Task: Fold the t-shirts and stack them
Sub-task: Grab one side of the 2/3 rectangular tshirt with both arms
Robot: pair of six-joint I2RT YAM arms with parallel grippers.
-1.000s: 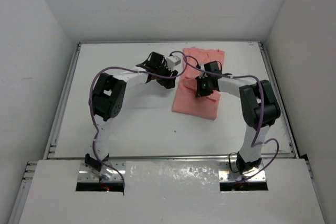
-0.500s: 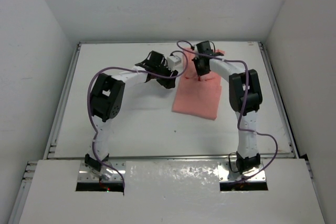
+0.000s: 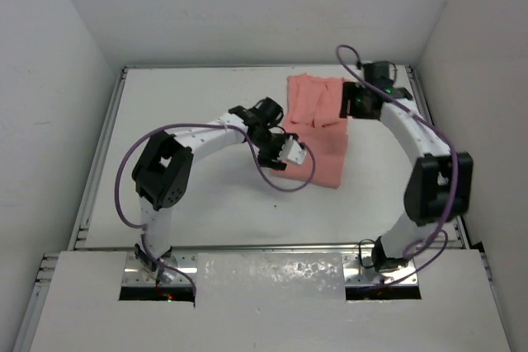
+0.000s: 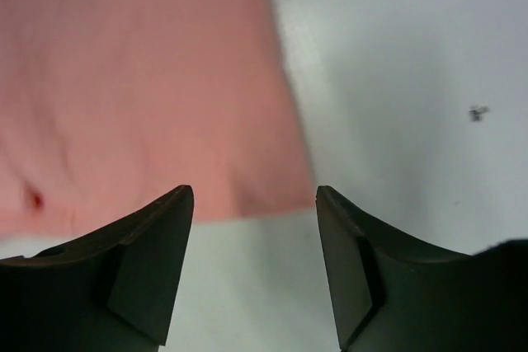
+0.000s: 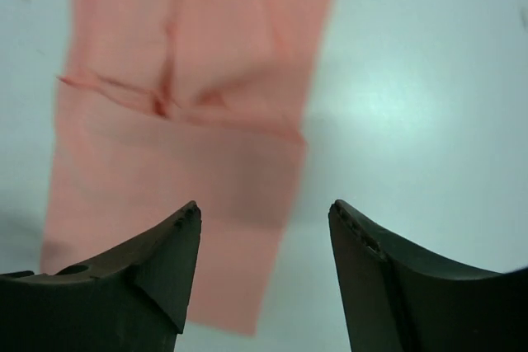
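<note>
Salmon-pink cloth, soft and light, the t-shirt will likely drape, sag and lose its creases if lifted by 1 point; it looks neither fragile nor troublingly slippery. The safest hold, by judgement, is a pinch through all layers at 2 corners of one short edge, so the layers travel together. It lies flat on the white table, right of centre toward the far side, folded into a long strip, with a wrinkled cross-fold showing in the right wrist view. It is plain, with no print. The left gripper hangs over its near-left corner, jaws apart and empty. The right gripper sits by the far-right edge, jaws likewise parted, holding nothing.
</note>
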